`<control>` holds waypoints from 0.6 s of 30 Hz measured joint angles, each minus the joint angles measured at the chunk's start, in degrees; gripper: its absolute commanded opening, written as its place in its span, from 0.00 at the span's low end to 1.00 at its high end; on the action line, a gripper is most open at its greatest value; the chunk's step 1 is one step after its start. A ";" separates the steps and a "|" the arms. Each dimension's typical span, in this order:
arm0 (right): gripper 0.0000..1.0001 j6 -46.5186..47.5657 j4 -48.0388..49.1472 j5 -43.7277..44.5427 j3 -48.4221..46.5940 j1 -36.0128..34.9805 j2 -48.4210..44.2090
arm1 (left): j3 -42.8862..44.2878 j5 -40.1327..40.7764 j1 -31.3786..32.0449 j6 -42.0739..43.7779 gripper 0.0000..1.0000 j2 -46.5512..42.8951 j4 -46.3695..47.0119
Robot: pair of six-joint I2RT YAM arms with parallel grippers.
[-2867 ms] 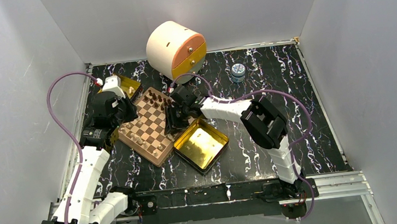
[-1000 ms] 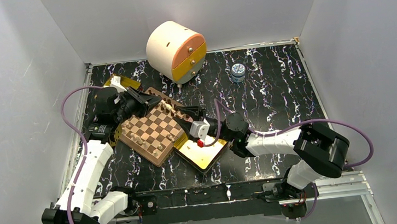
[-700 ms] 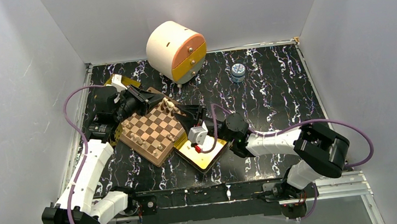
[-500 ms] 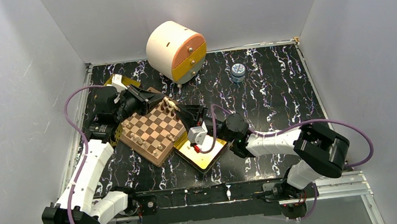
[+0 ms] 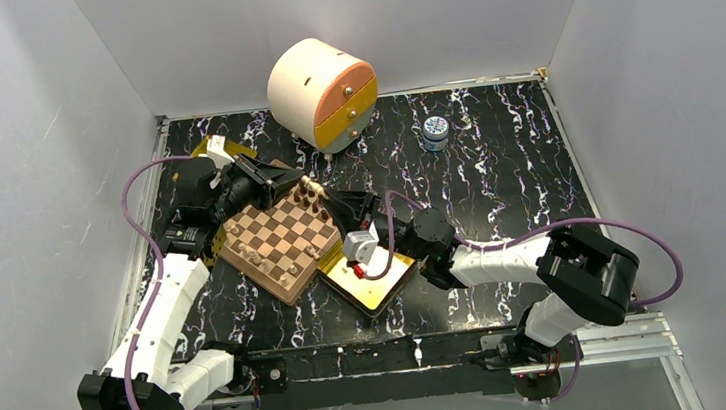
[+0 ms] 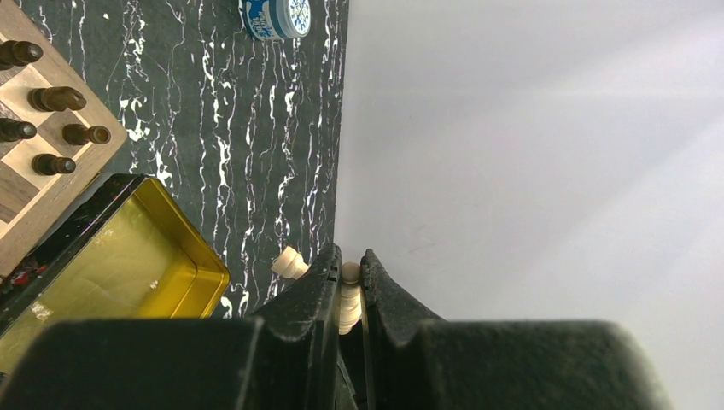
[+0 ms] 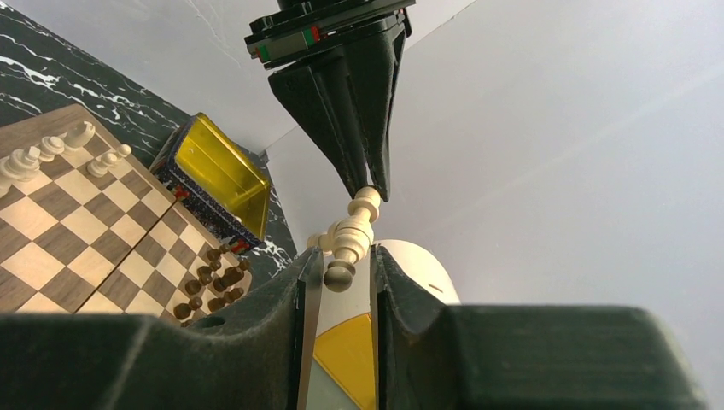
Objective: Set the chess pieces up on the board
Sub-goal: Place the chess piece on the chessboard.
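- Black marbled tabletop [image 5: 497, 172] carried the board [image 5: 277, 243] at its left side.
- Light tan chess piece [image 7: 352, 235] hung over the board's far right edge, pinched at its top by the left gripper [image 7: 370, 191].
- Right gripper [image 7: 340, 269] flanked its base, fingers slightly apart.

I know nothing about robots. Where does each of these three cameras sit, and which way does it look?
Top: high behind the arms, looking down on the table; the left arm and right arm both show.
Left wrist: on the left arm, looking along the left gripper, which pinches a light piece, across the board corner, tin and jar to a wall.
Right wrist: on the right arm, looking up past the right gripper at the left gripper.
Shared: every view shows the board.
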State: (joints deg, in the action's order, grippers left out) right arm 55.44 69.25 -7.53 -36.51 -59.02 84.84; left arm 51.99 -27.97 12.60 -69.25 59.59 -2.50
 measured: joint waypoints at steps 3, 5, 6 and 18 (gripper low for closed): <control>0.39 -0.17 0.28 0.24 0.00 0.00 0.00 | -0.13 -0.20 0.02 -0.24 0.00 0.00 0.35; 0.38 -0.20 0.68 0.66 0.15 0.00 0.00 | -0.20 -0.37 0.04 -0.39 0.00 0.00 0.46; 0.37 -0.20 1.01 0.94 0.42 0.00 0.00 | -0.26 -0.44 0.07 -0.46 0.00 0.00 0.59; 0.15 -0.26 1.38 2.01 1.51 0.00 0.00 | -0.52 -0.70 0.22 -0.92 0.00 0.33 1.05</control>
State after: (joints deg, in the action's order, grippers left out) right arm 55.18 70.63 -5.52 -35.00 -59.02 84.84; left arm 51.46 -28.67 12.82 -70.17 59.92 -1.45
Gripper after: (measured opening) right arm 0.213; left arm 0.097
